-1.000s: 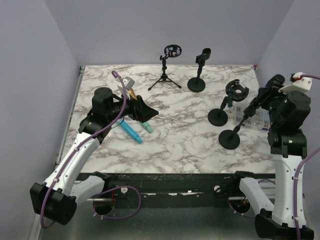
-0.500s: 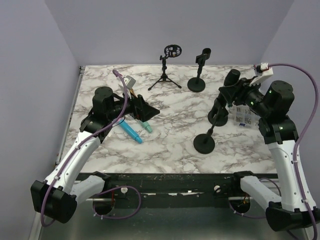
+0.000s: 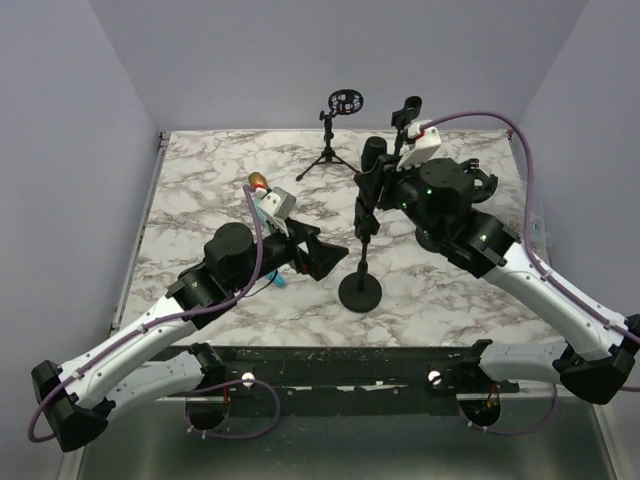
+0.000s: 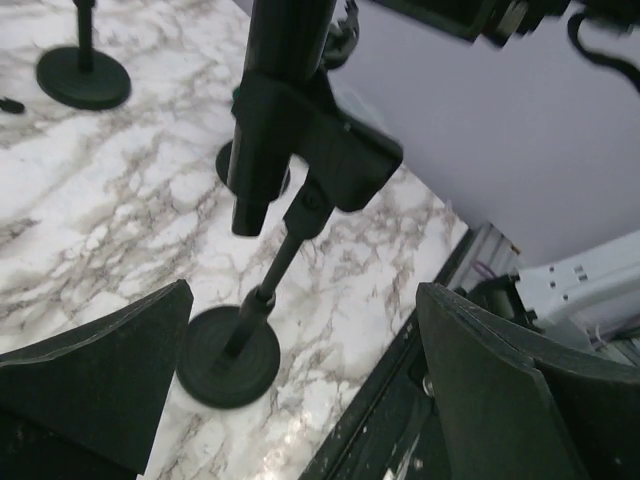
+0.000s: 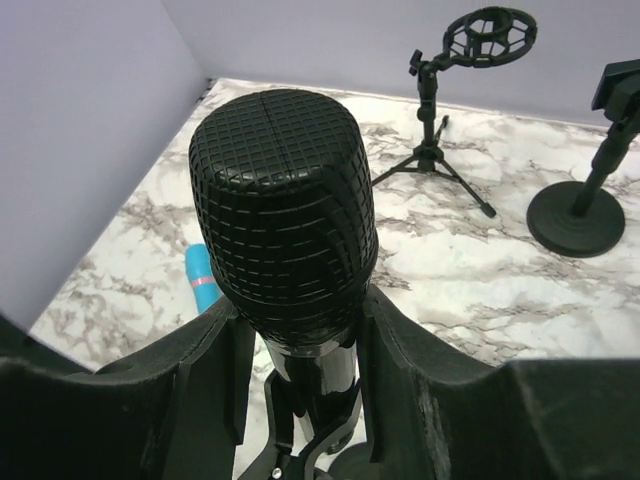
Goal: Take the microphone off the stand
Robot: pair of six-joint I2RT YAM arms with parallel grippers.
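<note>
since half a second ago the right arm has been swinging left across the marble table (image 3: 200, 190). it is bringing the stand (image 3: 361, 250) from right of centre to the middle, near the front edge. the stand's round base (image 3: 360, 292) is now sitting just beside the left gripper (image 3: 320, 254), which has been pushing forward and to the right as well.

the right arm is reaching in from the right with its elbow bent. the right gripper (image 3: 372, 178) is clamping the microphone (image 3: 373, 155), which is still sitting in the stand's clip (image 4: 335, 150) at the top of the pole. the left arm is stretching diagonally over the front of the table, its fingers (image 4: 110, 360) spread wide and holding nothing.

the right wrist view alone is showing the microphone's mesh head, a finger (image 5: 400, 380) pressing each side of the body below it, and a blue marker (image 5: 203, 275) lying on the marble. the left wrist view alone is showing the clip wrapping the microphone's lower body, with the pole leaning down to the base.
</note>
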